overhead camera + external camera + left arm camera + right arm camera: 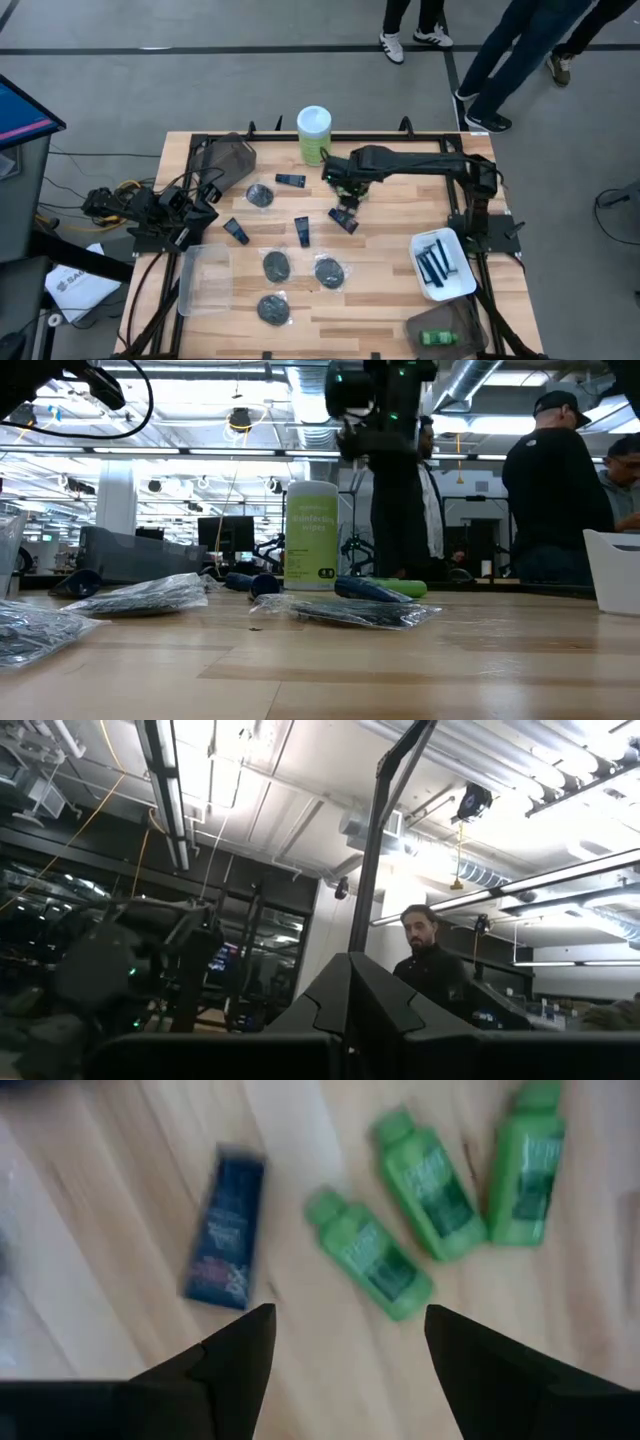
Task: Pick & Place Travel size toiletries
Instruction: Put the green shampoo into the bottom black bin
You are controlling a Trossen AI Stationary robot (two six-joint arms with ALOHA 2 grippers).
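My right gripper [345, 1342] is open and hangs above the table's middle, clear of everything; in the low view it shows high up [385, 405]. Below it three small green bottles [372, 1267] lie flat on the wood, with a navy tube [225, 1230] beside them. In the high view my arm hides most of these bottles. More navy tubes [302, 232] and wrapped black discs [329, 272] lie scattered on the table. Blue razors [437, 263] lie in the white tray. My left gripper [200, 215] waits at the table's left edge, shut and pointing up.
A tall green canister with a white lid [314, 133] stands at the far edge. A clear tray [205, 280] sits near left and the white tray's rim [455, 238] near right. Grey-brown see-through bins lie far left [230, 160] and near right [450, 328]. People stand beyond the table.
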